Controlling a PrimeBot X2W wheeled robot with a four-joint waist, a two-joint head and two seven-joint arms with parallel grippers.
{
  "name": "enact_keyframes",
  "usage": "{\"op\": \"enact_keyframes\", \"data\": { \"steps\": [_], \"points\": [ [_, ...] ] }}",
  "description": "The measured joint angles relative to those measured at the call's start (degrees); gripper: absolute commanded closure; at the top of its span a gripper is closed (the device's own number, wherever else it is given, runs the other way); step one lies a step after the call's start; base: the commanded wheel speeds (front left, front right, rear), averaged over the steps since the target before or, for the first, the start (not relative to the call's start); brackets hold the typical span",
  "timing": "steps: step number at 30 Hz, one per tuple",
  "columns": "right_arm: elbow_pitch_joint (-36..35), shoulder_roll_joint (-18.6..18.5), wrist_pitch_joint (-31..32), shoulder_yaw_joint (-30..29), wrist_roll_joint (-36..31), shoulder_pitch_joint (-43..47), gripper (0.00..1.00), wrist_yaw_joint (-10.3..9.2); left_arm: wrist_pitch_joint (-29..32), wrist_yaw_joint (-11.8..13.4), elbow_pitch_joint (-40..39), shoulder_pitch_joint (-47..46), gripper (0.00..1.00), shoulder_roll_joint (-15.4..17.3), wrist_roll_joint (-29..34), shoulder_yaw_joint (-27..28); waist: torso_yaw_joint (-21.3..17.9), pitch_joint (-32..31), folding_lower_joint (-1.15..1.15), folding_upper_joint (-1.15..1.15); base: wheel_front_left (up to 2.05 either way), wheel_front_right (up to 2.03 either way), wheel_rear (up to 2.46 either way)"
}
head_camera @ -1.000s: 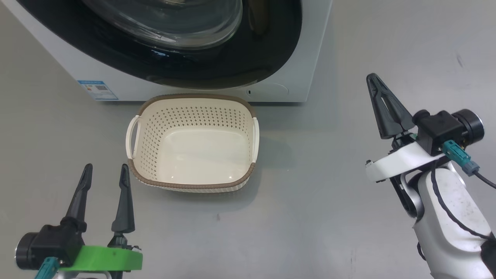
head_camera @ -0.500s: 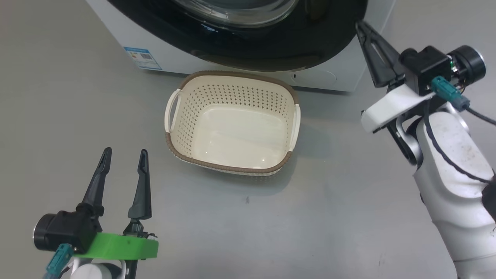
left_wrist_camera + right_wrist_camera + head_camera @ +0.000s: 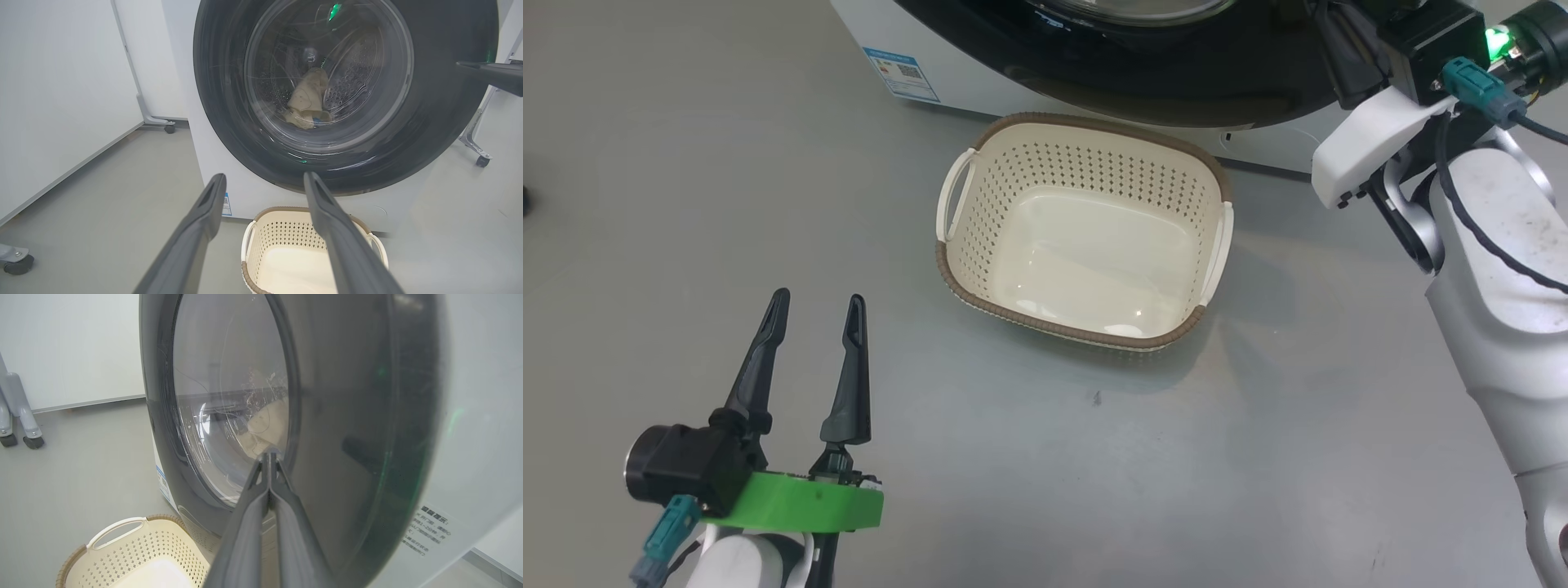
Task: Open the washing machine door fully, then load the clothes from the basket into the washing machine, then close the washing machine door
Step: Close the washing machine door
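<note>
Head view. The basket (image 3: 1063, 326) stands on the floor (image 3: 686, 204), just in front of the machine (image 3: 980, 77). Its glossy cream bottom lies bare. The door (image 3: 1176, 86) shows as a black rim along the top edge, and a blue label (image 3: 900, 73) sits low on the white front. The left tool (image 3: 818, 296) hangs at lower left, well apart from the basket, fingers spread and gripping nothing. The right tool (image 3: 1349, 41) is raised at upper right, over the door's rim, with its tips cut by the frame edge.

Left wrist view. The door (image 3: 441, 102) sits against the machine front. Behind its glass the clothes (image 3: 306, 102) lie in a cream heap low in the drum, with a blue patch at their foot. The basket (image 3: 286, 239) is below the door, and its inside shows bare cream plastic. The left tool (image 3: 264, 176) is parted, with only air between its fingers. A dark finger of the right tool (image 3: 490, 73) reaches in from the right, over the rim.

Right wrist view. The right tool (image 3: 269, 455) is closed, fingers pressed together and holding nothing, tips at the inner edge of the black rim. Whether they touch the door (image 3: 347, 416) I cannot tell. A pale shape, likely the clothes (image 3: 265, 424), shows through the glass. The basket (image 3: 143, 545) is at lower left.
</note>
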Motion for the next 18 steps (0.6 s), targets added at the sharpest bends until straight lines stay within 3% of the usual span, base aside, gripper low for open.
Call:
{"op": "enact_keyframes", "data": {
  "steps": [18],
  "points": [
    [8.2, -2.9, 0.5, 0.4, 2.8, -9.2, 1.00, 0.52, 0.0, -1.3, 1.3, -0.6, 0.00, -1.3, 0.7, 0.4, 3.4, 1.8, 0.00, 0.00, 0.00, 0.00, 0.00]
  ]
}}
